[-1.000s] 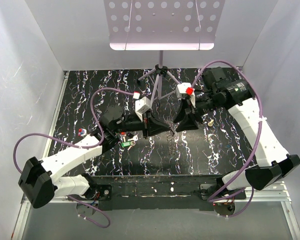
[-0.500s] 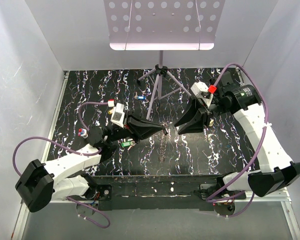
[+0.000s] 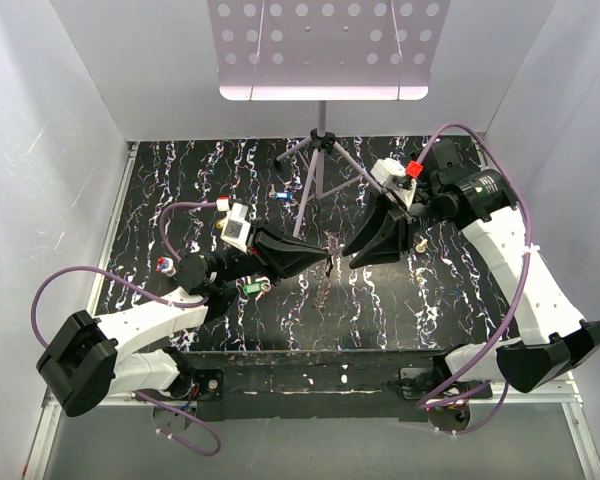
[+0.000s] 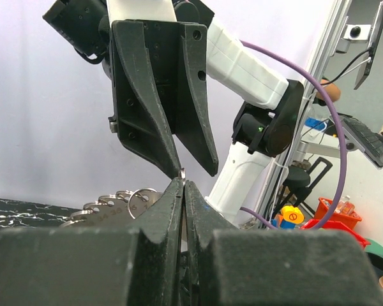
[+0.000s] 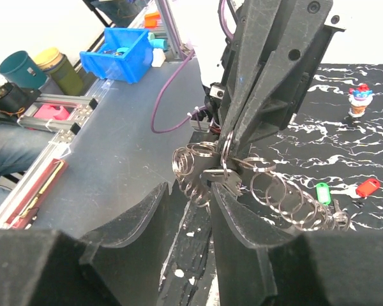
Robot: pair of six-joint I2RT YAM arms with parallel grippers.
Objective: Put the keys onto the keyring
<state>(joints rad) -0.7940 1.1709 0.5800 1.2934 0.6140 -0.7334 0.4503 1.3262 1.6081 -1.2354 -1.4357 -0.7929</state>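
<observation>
My left gripper [image 3: 325,262] is shut on a small split ring whose top pokes out above its tips [image 4: 182,171]. That ring belongs to the keyring [image 4: 108,204], a chain of many linked silvery split rings [image 5: 287,194]. A silver key [image 5: 220,175] hangs from the gripped ring. My right gripper [image 3: 352,258] faces the left one tip to tip. Its jaws are open with nothing between them [image 5: 188,191], and the key and rings hang just beyond its tips. More keys lie on the table: green [image 3: 250,287], blue [image 3: 283,195] and brass [image 3: 420,243].
A tripod stand [image 3: 320,150] carrying a perforated white panel [image 3: 325,45] rises at the back centre. A small toy figure [image 3: 163,265] sits by the left arm. A red-headed key [image 5: 367,187] lies beside the green one [image 5: 322,191]. White walls close three sides.
A second ago the two grippers were meeting slightly further right. They then pulled apart, and the right one has edged back toward the left tips with its jaws narrowing a little.
</observation>
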